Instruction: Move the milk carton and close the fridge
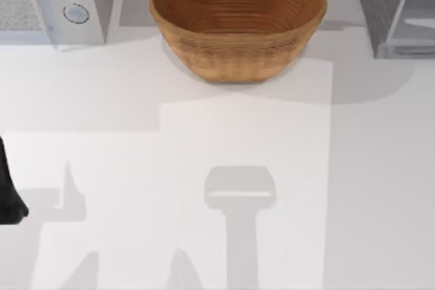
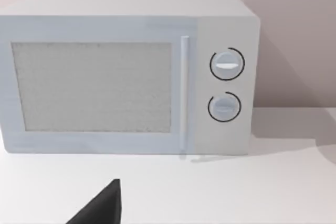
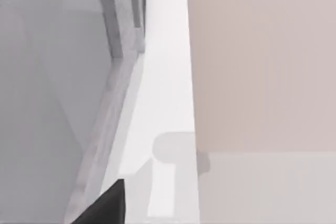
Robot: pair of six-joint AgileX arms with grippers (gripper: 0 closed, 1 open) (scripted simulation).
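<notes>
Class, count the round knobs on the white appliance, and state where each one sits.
2. Both are on the white appliance's panel beside its mesh door: the upper knob and the lower knob directly beneath it. None seem hidden.

Surface (image 1: 204,168) front and middle open for passage; back row blocked by white appliance (image 1: 47,5) left, wicker basket (image 1: 238,22) centre, fridge (image 1: 397,8) right.

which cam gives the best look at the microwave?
Left wrist view: the microwave faces the camera whole, with its mesh door, handle and both round knobs. The top view catches just its corner at the table's far left, showing the two knobs and part of the mesh.
</notes>
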